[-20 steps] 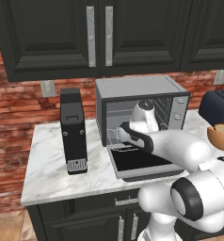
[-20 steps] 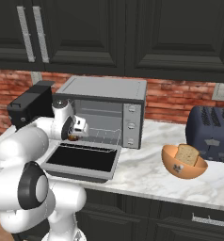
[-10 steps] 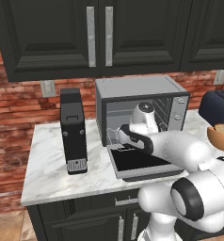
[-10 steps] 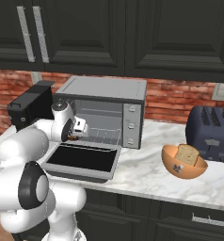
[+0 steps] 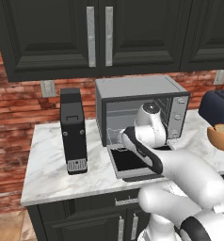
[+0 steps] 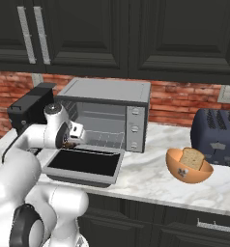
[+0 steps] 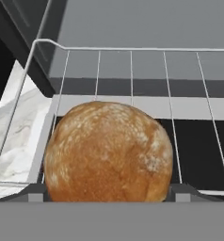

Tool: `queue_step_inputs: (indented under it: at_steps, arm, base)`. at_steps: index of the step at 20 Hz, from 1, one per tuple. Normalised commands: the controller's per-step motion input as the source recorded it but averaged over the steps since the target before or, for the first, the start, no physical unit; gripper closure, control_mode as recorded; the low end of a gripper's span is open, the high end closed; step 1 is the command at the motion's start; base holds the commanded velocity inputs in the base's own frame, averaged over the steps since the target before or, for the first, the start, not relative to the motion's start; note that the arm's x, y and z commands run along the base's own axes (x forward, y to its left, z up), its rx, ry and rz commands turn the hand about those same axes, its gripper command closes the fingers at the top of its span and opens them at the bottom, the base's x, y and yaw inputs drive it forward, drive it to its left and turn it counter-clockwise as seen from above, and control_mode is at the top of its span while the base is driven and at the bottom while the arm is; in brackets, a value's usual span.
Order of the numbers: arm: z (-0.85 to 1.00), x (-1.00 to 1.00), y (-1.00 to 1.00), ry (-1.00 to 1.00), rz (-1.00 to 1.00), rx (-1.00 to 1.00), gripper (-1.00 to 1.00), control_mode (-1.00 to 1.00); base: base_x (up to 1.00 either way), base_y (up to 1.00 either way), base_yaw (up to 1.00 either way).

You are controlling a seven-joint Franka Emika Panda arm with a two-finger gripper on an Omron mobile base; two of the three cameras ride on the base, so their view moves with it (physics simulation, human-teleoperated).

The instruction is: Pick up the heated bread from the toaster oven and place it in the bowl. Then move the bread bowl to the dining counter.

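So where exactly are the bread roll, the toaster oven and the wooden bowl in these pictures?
bread roll [image 7: 108,153], hand view, middle of its golden crust.
toaster oven [image 6: 107,91], right base view, its grey top panel.
wooden bowl [image 6: 177,170], right base view, its orange outer wall at the front left.

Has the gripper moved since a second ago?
Yes, slightly. The gripper has eased back outward and closer to the open toaster oven door, around the bread.
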Motion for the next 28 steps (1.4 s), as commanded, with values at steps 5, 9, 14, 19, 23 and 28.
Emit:
queue_step_inputs:
  at_steps: [5,9,14,19,23,28]
  arm:
    - [0.58,-1.0,-0.16,-0.18,-0.17,-0.03,1.0,-1.0]
    - [0.75,-1.0,-0.49,-0.17,-0.22,-0.01,1.0,-1.0]
    - [0.88,-0.96,-0.74,-0.04,-0.22,0.0,1.0,-1.0]
    - [0.96,-0.8,-0.91,0.02,-0.22,0.09,1.0,-1.0]
    - [0.59,-0.43,-1.0,0.07,-0.2,0.13,1.0,-1.0]
    - [0.09,-0.01,-1.0,0.1,-0.08,0.13,1.0,-1.0]
  base:
    - [0.0,0.0,0.0]
    - [0.0,0.0,0.0]
    - [0.0,0.0,0.0]
    - [0.0,0.0,0.0]
    - [0.0,0.0,0.0]
    - [0.0,0.0,0.0]
